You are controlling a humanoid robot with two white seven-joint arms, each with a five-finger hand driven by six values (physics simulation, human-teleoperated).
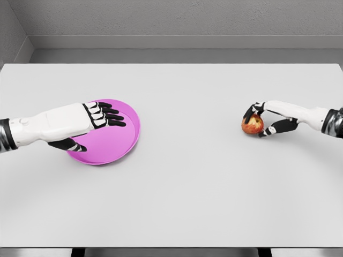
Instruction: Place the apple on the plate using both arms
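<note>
A pink plate (pixel 115 140) sits on the left part of the white bench (pixel 187 187). The part of its inside that shows holds no food. The left hand (pixel 91 120) reaches in from the left side and covers the left half of the plate. Its fingers (pixel 110 115) are stretched out flat above the plate, and its thumb pokes down by the plate's near left rim (whether it touches or grips the rim cannot be told). The hand holds nothing else.

The apple (pixel 252 125) is far over on the right side of the bench, well apart from the plate. It is red with some yellow on it. The right hand (pixel 268 120) comes in from the right edge and has the apple in its grip. Its dark fingers (pixel 256 110) curl over the top of the apple and its thumb presses from the near right side. Whether the apple rests on the bench or hangs just above it cannot be told.

Between the plate and the apple lies a wide stretch of bare bench. Behind the bench stands a grey wall (pixel 177 21).
</note>
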